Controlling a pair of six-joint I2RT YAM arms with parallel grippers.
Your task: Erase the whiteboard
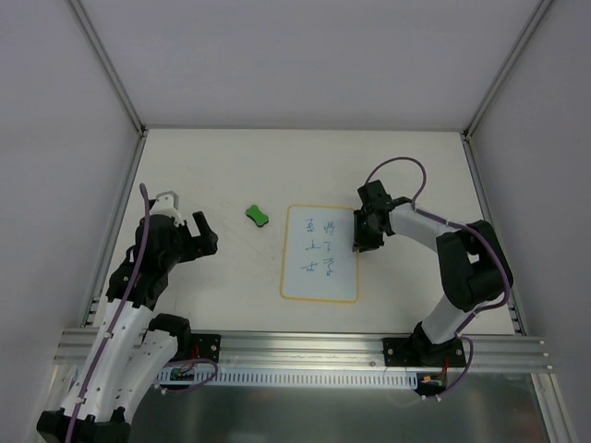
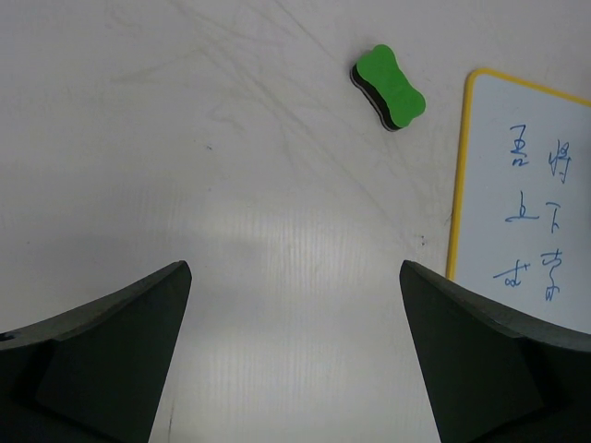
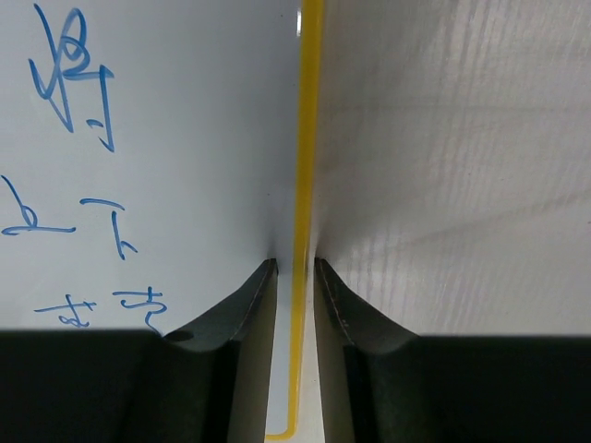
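Observation:
The whiteboard [image 1: 319, 272], white with a yellow rim and blue handwriting, lies flat at the table's middle. It also shows in the left wrist view [image 2: 536, 148] and the right wrist view [image 3: 185, 83]. The green peanut-shaped eraser [image 1: 258, 216] lies on the table left of the board, also seen from the left wrist [image 2: 389, 88]. My left gripper [image 1: 205, 231] is open and empty, hovering left of the eraser [image 2: 294, 266]. My right gripper [image 1: 358, 242] is nearly closed, its tips down astride the board's right rim [image 3: 295, 263], one finger on the board, one on the table.
The white table [image 1: 231, 166] is walled by grey panels at the left, back and right. An aluminium rail [image 1: 305, 346] runs along the near edge with both arm bases bolted to it.

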